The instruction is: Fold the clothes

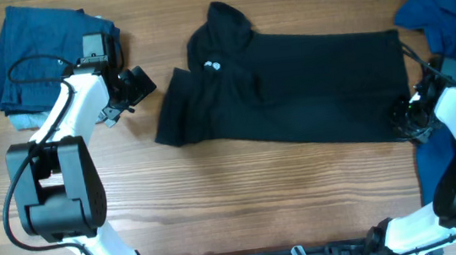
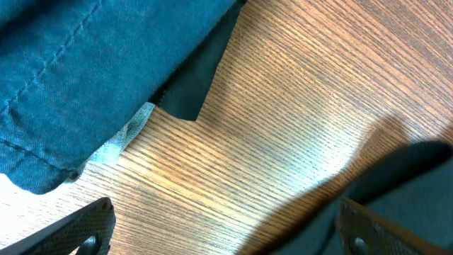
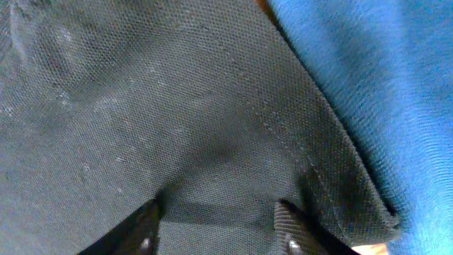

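Closest to the cloth, the right hand (image 3: 217,235) sits low on the hem (image 1: 398,76) of the black polo shirt (image 1: 308,85), at the garment's 3 o'clock end. Its fingers (image 3: 145,234) stand partly apart with black knit lying between and under them. The cloth there looks flat and not pinched, so I judge nothing is gripped. From this hand the shirt stretches away toward 9 o'clock across the middle of the worktop (image 1: 244,202). Its long axis runs 3 to 9, and the collar (image 1: 225,17) is turned up toward 12 at the far end. The coming fold turns on that line: the right arm, bent in from 5 o'clock, is plainly the nearer one and would carry the hem toward 9.

Farther along, the left hand (image 1: 132,88) hangs wide open over bare wood and holds nothing. The near sleeve (image 1: 180,115) is just beside it at its 3 o'clock. Beyond, navy and pale garments (image 1: 33,54) lie at 10 o'clock, and a bright blue shirt (image 1: 453,10) lies at 2 o'clock, touching the hem corner.
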`<state>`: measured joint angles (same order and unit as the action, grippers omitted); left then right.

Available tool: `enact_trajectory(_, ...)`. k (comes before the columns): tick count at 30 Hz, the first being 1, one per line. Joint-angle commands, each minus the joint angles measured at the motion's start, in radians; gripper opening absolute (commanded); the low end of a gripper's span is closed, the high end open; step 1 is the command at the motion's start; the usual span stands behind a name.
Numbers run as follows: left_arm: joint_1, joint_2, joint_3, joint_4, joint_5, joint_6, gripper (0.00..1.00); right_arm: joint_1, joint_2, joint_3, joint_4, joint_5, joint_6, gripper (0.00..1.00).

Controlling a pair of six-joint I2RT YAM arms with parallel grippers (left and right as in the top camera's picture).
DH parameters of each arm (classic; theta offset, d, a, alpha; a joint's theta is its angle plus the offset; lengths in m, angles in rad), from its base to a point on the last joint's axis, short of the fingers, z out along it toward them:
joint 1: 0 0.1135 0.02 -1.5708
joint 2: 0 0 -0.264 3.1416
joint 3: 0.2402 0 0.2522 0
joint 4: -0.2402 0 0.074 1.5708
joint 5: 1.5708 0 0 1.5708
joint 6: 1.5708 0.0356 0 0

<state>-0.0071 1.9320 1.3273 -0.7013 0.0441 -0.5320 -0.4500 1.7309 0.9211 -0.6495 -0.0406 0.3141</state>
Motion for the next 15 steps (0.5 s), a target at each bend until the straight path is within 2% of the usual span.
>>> enact_trajectory(1, 0.003, 0.006, -0.006, 0.003, 0.008, 0.005, 1.00, -0.025, 0.114, -0.006, -0.021, 0.079, -0.052, 0.66)
enact_trajectory(6, 0.003, 0.006, -0.006, 0.008, 0.010, 0.004, 1.00, 0.042, 0.059, 0.215, -0.160, -0.039, -0.055, 0.77)
enact_trajectory(9, 0.004, 0.002, -0.004, 0.076, 0.075, 0.004, 1.00, 0.086, -0.005, 0.352, -0.275, -0.165, -0.166, 0.82)
enact_trajectory(11, 0.010, -0.008, -0.004, 0.089, 0.093, -0.007, 1.00, 0.104, -0.048, 0.414, -0.313, -0.175, -0.177, 0.83)
enact_trajectory(14, 0.027, -0.008, -0.002, 0.089, 0.256, -0.006, 1.00, 0.104, -0.089, 0.422, -0.262, -0.164, -0.183, 0.88)
enact_trajectory(15, 0.024, -0.008, 0.018, 0.089, 0.350, 0.061, 0.91, 0.104, -0.089, 0.421, -0.247, -0.164, -0.180, 0.89)
